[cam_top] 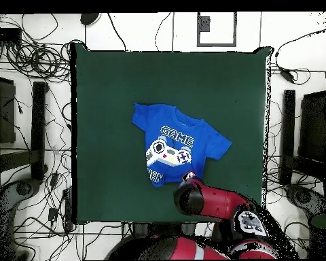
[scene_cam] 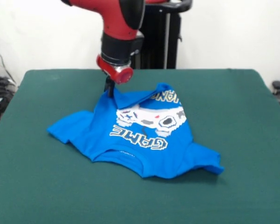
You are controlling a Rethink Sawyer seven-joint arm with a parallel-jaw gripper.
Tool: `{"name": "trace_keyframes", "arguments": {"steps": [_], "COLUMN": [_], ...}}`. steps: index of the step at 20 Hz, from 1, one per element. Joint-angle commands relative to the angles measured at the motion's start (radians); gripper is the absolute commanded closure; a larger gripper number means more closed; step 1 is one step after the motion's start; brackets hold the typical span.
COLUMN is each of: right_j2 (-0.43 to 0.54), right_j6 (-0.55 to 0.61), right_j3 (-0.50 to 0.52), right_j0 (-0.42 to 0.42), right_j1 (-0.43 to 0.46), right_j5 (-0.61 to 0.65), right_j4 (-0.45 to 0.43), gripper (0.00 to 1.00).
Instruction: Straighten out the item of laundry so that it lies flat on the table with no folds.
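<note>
Green table (scene_cam: 32, 186) | blue shirt (scene_cam: 144, 144) mid-table, hem folded over lettering | gripper (scene_cam: 110, 87) at hem, fingers closed | risk: careless pull drags the shirt, fold stays

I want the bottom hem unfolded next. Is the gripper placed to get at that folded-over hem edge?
Probably yes. The gripper is down at the T-shirt's folded hem, with nothing between them; its fingers are closed.
</note>
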Motion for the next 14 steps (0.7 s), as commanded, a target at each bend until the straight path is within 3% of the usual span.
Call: {"name": "trace_keyframes", "arguments": {"steps": [1, 8, 14], "right_j2": [0.105, 0.123, 0.125], "right_j6": [-0.018, -0.037, -0.014], "right_j3": [0.026, -0.001, -0.056], "right_j0": [-0.056, -0.095, -0.081], "right_j1": [0.057, 0.029, 0.071], "right_j5": [-0.056, -0.003, -0.004], "right_j4": [-0.088, -0.148, -0.161], "gripper": [1.0, 1.0, 1.0]}}
